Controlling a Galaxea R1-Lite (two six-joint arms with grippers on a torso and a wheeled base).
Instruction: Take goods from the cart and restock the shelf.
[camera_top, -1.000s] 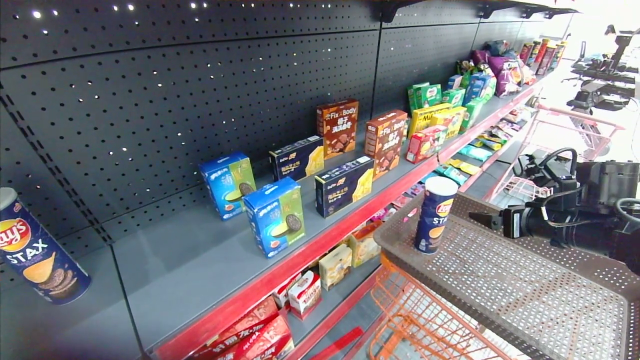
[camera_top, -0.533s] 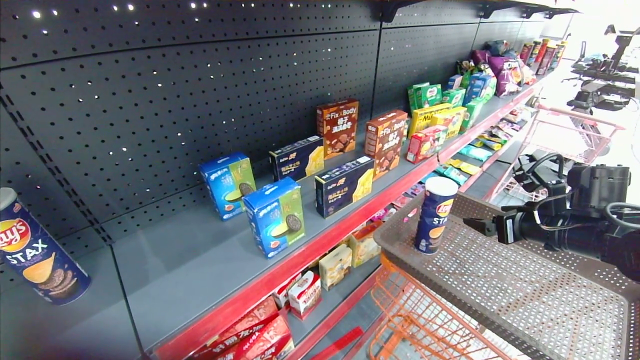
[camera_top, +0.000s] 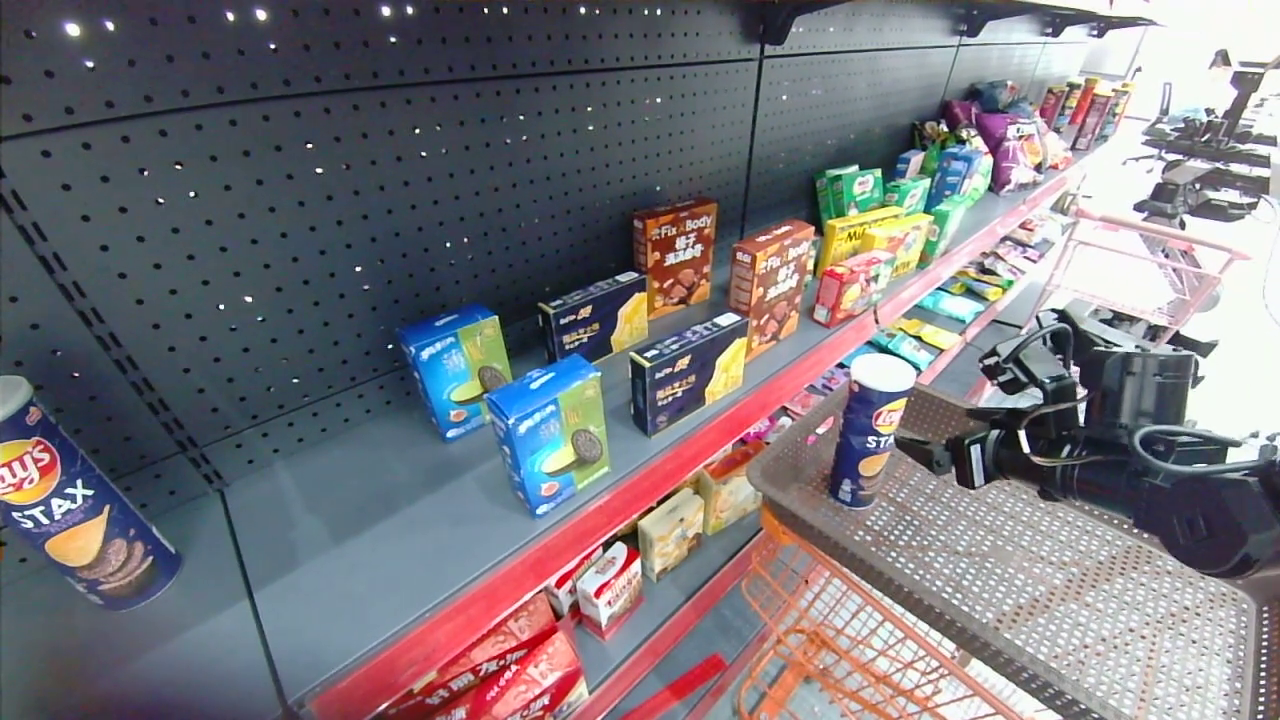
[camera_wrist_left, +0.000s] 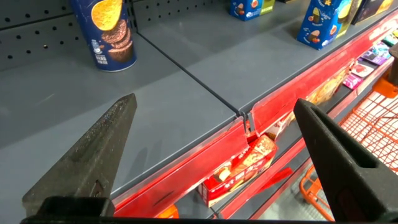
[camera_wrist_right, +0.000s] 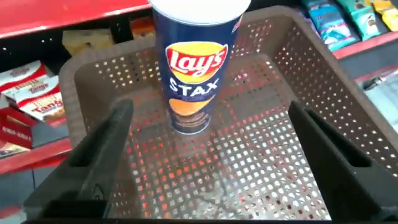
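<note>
A dark blue chip can (camera_top: 868, 430) with a white lid stands upright on the brown perforated cart tray (camera_top: 1050, 590), near its far left corner. My right gripper (camera_top: 918, 452) is open, just to the can's right at mid height. In the right wrist view the can (camera_wrist_right: 194, 68) stands ahead of the open right gripper (camera_wrist_right: 208, 112), its fingers spread wider than the can. A second, matching can (camera_top: 70, 500) stands on the grey shelf (camera_top: 380, 530) at far left. My left gripper (camera_wrist_left: 216, 106) is open above that shelf, the second can (camera_wrist_left: 104, 31) beyond it.
Blue cookie boxes (camera_top: 550, 430), dark blue boxes (camera_top: 688, 370) and brown boxes (camera_top: 770, 280) stand along the shelf. Bare shelf lies between the left can and the cookie boxes. An orange wire basket (camera_top: 850, 650) hangs under the tray. Lower shelves hold more goods (camera_top: 610, 590).
My right arm has moved left across the tray, bringing its open gripper up close to the can. The can and the shelf goods have not moved.
</note>
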